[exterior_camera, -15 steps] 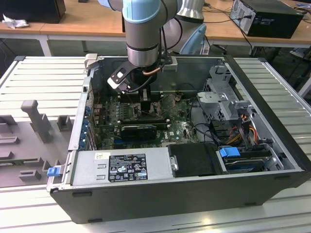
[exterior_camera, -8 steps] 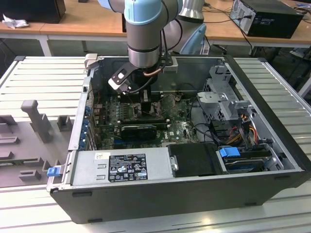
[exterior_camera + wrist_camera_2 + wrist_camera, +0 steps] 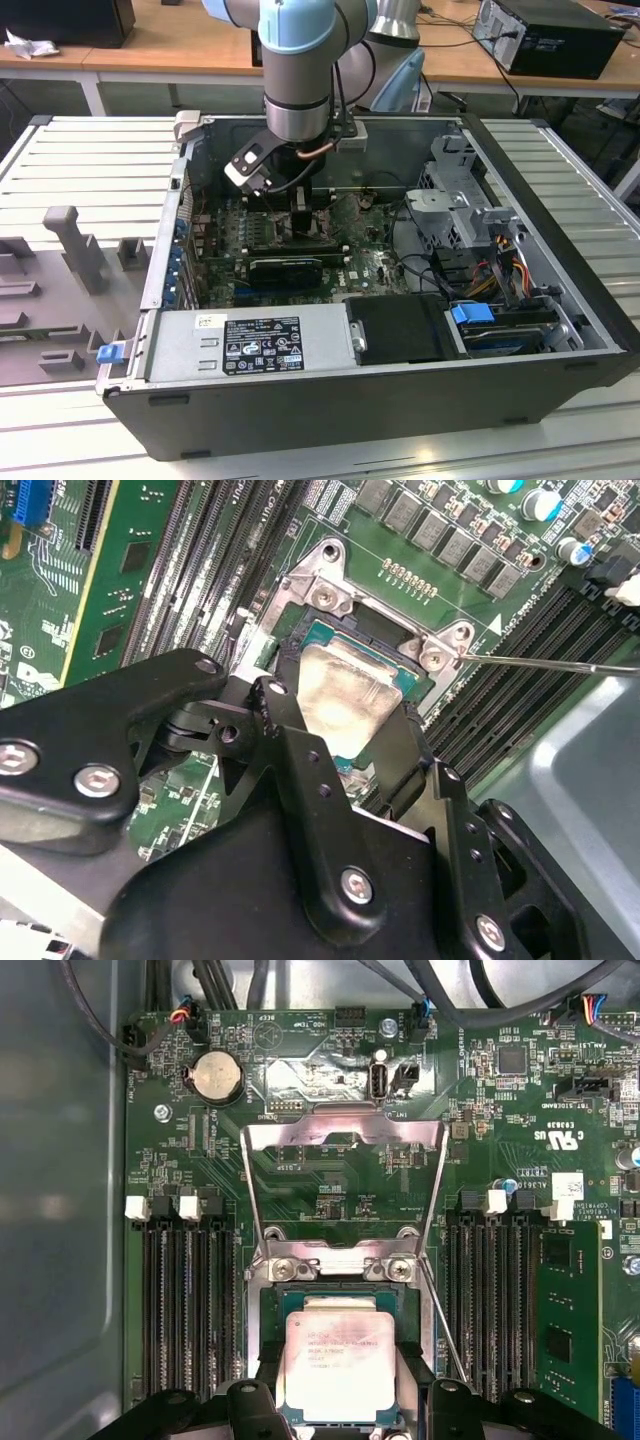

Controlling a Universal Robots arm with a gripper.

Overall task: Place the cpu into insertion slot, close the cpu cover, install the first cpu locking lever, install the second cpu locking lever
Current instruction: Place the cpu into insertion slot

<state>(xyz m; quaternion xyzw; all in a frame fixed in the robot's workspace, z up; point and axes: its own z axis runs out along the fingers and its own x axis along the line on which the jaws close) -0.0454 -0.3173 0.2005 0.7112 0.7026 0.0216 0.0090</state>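
Observation:
The cpu (image 3: 338, 1365), a pale silver square chip, lies in the insertion slot (image 3: 268, 1305) on the green motherboard. My gripper (image 3: 343, 1408) straddles it, with one black finger at each of two opposite sides, open around the cpu (image 3: 345, 695). The cpu cover (image 3: 262, 1190), a silvery frame with a square window, is flipped open and lies back on the board beyond the slot. A thin wire locking lever (image 3: 446, 1325) stands free beside the slot, also seen as a lever (image 3: 545, 664) in the second wrist view. In the exterior view my gripper (image 3: 303, 222) reaches down into the open computer case.
Memory slots (image 3: 180, 1300) run along both sides of the socket. A power supply (image 3: 250, 345) fills the case's near side, and a drive cage with cables (image 3: 470, 230) sits at the exterior view's right. The case wall (image 3: 50, 1210) is close by the board.

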